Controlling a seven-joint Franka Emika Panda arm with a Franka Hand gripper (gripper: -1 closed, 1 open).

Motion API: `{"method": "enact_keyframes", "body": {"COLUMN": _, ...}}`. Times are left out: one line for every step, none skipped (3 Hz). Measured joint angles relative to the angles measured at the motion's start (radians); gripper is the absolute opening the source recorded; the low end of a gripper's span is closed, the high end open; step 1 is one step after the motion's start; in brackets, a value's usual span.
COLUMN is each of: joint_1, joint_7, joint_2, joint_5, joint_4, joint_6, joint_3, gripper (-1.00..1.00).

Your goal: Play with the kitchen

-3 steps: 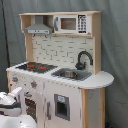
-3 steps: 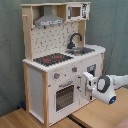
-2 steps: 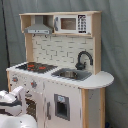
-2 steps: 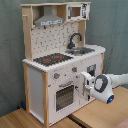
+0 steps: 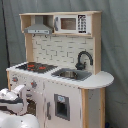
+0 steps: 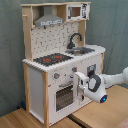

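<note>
Since a second ago the arm has pushed a bit closer to the front panel; the kitchen itself has not shifted. The gripper [image 6: 80, 82] sits just in front of the kitchen [image 6: 37, 80], at the right edge of the oven door [image 6: 64, 95], just under the row of knobs [image 6: 56, 76]. The jaws are released and hold nothing. In the first exterior view the gripper [image 5: 24, 94] shows at lower left, in front of the panel below the hob [image 5: 36, 66].

The kitchen stands upright in the middle of both exterior views, on a light wooden desk [image 6: 15, 120], with a grey curtain [image 6: 10, 55] behind. The hob has red rings on black. The sink [image 5: 71, 74] is beside it, with the black faucet [image 5: 82, 59] curving over. The hood [image 5: 38, 29] hangs above the hob, and the microwave [image 5: 73, 23] sits in the top shelf next to it. A small dark-windowed door [image 5: 61, 106] is below the sink. A blue light [image 6: 103, 98] shows on the arm's wrist in the second exterior view.
</note>
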Motion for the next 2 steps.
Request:
{"method": "enact_keyframes", "body": {"joint_1": -0.004, "joint_7": 0.0, "joint_2": 0.0, "joint_5": -0.002, "joint_4": 0.002, "joint_6": 0.005, "joint_3": 0.001, "gripper": 1.0}}
{"method": "enact_keyframes", "body": {"joint_1": -0.004, "joint_7": 0.0, "joint_2": 0.0, "joint_5": -0.002, "joint_4": 0.002, "joint_6": 0.006, "joint_3": 0.001, "gripper": -1.0}}
